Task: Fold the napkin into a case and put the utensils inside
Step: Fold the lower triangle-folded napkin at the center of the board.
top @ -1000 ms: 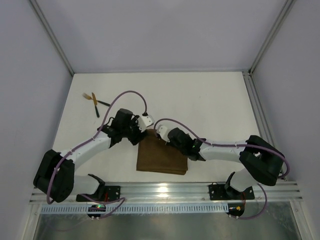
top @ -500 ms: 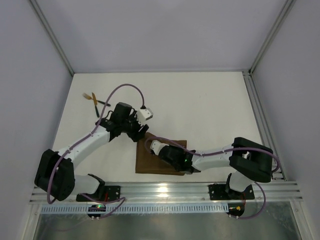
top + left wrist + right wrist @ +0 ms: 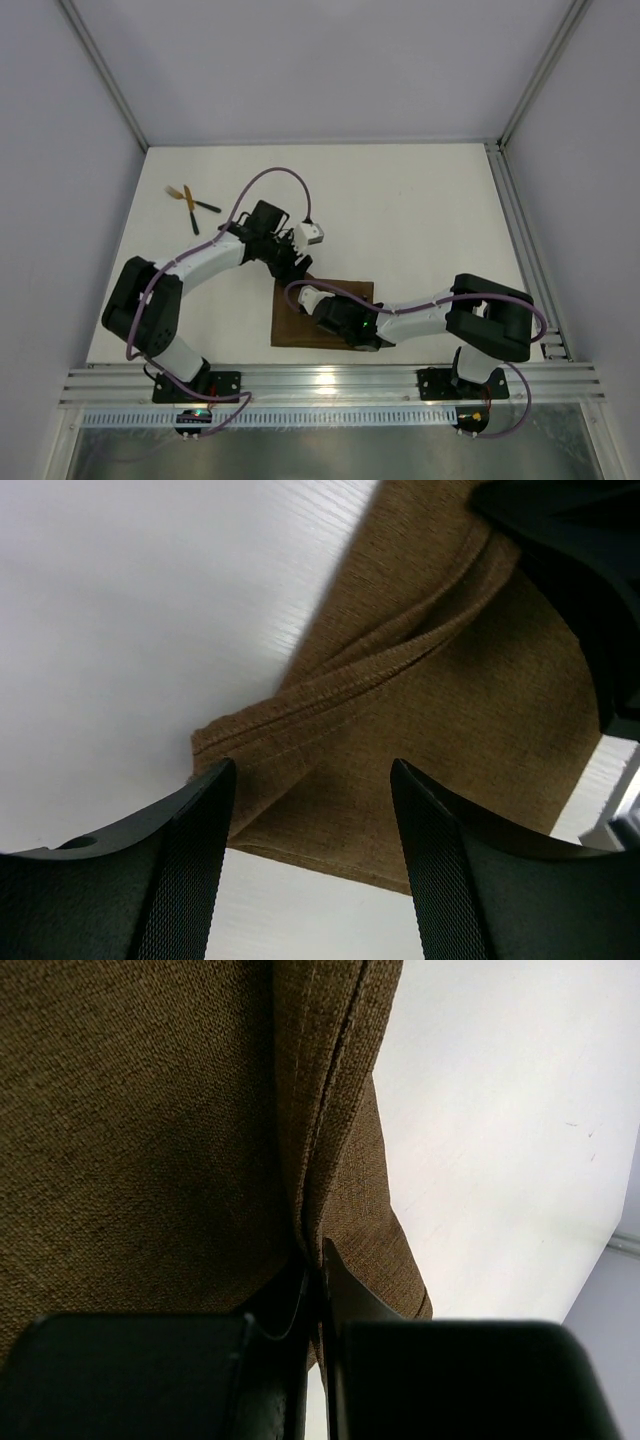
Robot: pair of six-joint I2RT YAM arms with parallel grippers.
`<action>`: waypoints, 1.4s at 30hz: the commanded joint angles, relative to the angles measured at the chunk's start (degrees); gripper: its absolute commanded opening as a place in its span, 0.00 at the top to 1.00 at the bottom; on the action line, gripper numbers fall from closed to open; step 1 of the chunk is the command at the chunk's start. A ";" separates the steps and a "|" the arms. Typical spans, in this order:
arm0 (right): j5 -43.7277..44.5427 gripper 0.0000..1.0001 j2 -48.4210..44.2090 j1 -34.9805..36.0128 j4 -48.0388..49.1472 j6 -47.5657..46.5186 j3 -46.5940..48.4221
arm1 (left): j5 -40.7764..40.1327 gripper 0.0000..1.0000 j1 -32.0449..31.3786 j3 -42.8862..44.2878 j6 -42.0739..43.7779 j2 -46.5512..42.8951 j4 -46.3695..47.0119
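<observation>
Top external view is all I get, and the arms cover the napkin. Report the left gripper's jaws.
Observer: The left gripper is open. In its wrist view, its fingers frame a corner of the napkin without closing on it.
Operator: Now give me the right one.
Observer: The right gripper is shut. A folded edge of the cloth runs straight into its tips, so it appears to be pinched there.
Operator: Describe the layers at that corner.
Observer: The left wrist view shows at least two stitched hems stacked at the corner, slightly fanned apart.
</observation>
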 commanded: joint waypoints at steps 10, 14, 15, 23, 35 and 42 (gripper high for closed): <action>-2.48 0.97 -1.58 0.19 0.04 -0.03 0.41 | 3.71 0.31 5.43 1.50 18.60 -3.36 -6.93; -2.74 0.97 -1.66 0.27 0.04 -0.20 0.41 | 4.04 0.24 5.26 1.15 20.01 -0.36 -3.41; -2.83 0.97 -1.58 0.27 0.04 -0.20 0.41 | 4.05 0.24 5.17 1.15 20.19 0.51 -2.36; -3.53 0.97 -2.28 -0.25 0.22 -0.29 0.41 | 0.10 0.38 2.19 -0.51 20.98 3.60 0.89; -10.56 0.92 -7.81 -4.12 -1.36 1.29 -0.03 | -4.65 1.00 1.13 -16.14 18.70 -10.64 14.31; -20.13 0.51 -16.50 -6.49 -5.66 2.08 -1.00 | -19.67 1.00 -3.44 -25.03 17.29 -17.32 31.63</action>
